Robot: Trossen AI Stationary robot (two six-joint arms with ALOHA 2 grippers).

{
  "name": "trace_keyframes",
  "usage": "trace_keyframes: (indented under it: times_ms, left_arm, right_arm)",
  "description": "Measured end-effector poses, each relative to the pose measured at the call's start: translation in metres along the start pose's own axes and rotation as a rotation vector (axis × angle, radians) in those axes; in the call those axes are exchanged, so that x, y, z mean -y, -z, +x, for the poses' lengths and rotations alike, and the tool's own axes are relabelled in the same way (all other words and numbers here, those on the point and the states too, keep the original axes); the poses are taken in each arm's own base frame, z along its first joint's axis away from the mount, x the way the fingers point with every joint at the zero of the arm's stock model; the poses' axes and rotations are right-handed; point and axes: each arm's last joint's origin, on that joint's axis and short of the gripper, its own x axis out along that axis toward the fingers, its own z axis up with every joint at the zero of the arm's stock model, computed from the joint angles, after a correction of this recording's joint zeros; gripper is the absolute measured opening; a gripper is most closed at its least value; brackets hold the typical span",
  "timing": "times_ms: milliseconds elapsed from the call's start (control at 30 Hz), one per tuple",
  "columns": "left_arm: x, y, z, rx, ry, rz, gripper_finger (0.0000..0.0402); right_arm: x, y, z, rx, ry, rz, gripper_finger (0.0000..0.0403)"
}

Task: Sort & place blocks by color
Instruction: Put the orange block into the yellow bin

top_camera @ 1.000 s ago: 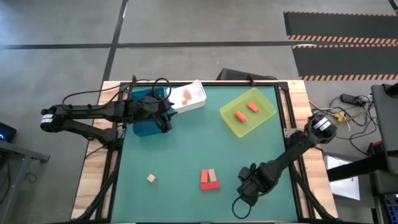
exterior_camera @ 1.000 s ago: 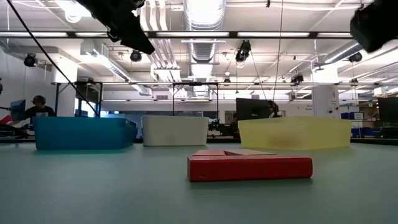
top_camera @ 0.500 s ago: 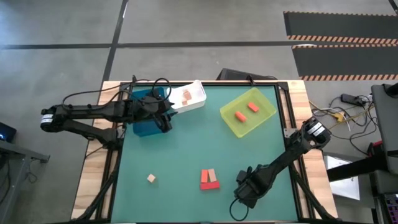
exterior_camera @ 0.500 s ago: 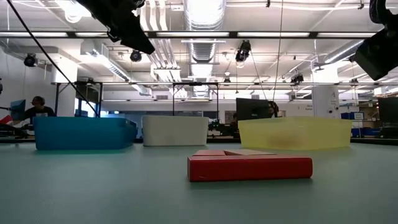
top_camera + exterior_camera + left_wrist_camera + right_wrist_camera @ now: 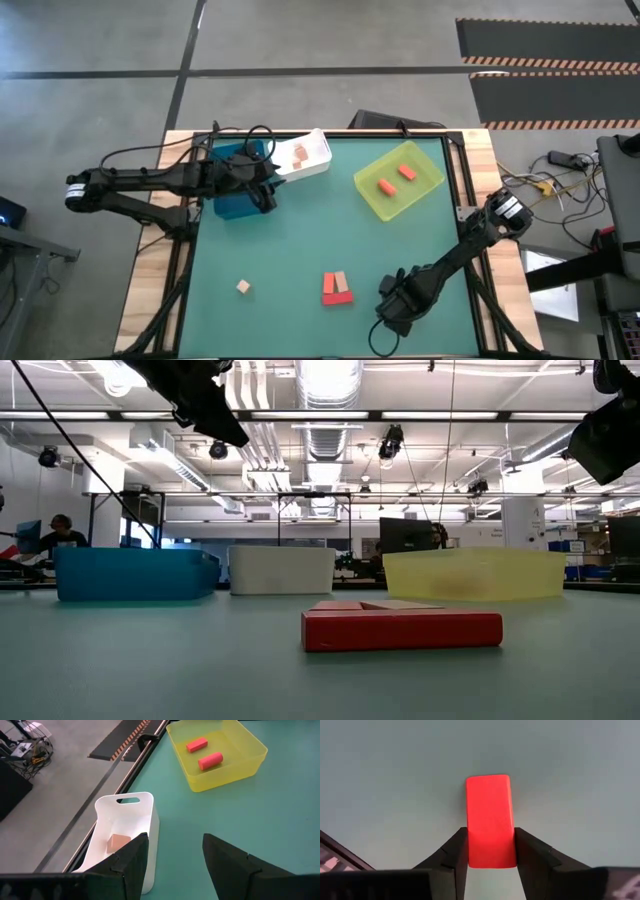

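Green table mat (image 5: pixel 300 240) on a wood-edged table. Three bins along the far side: blue bin (image 5: pixel 232 195) far left, white bin (image 5: pixel 312 160) just right of it, yellow-green bin (image 5: pixel 420 185) far right, angled. Low view: open workshop room behind, ceiling ducts and lights, person seated (image 5: pixel 62 532) far left.

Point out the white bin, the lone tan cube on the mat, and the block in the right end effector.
white bin (image 5: pixel 318 166): high view, near rim.
tan cube (image 5: pixel 243 287): high view, top face.
orange-red block (image 5: pixel 489 817): right wrist view, upper face.
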Motion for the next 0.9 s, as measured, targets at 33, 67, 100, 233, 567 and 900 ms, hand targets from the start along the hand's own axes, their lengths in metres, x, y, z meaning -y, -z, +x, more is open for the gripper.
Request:
trace_keyframes:
  times_ms: [33,67,100,233,567,900]
  left_arm:
    - [0.000,0.000,0.000,0.000,0.000,0.000,0.0173]
    - [0.000,0.000,0.000,0.000,0.000,0.000,0.0173]
    - [0.000,0.000,0.000,0.000,0.000,0.000,0.0173]
    - [0.000,0.000,0.000,0.000,0.000,0.000,0.0173]
    - [0.000,0.000,0.000,0.000,0.000,0.000,0.0173]
    - [0.000,0.000,0.000,0.000,0.000,0.000,0.0173]
  right_arm:
    - [0.000,0.000,-0.001,0.002,-0.003,-0.001,0.0119]
    - [-0.001,-0.002,-0.002,0.006,-0.007,-0.003,0.0119]
    - [-0.002,-0.003,-0.004,0.007,-0.012,-0.004,0.0119]
    - [-0.002,-0.015,-0.019,0.023,-0.034,-0.010,0.0119]
    - [0.017,-0.068,-0.071,0.091,-0.013,-0.055,0.0123]
    - [0.060,-0.131,-0.138,0.209,-0.074,-0.159,0.0122]
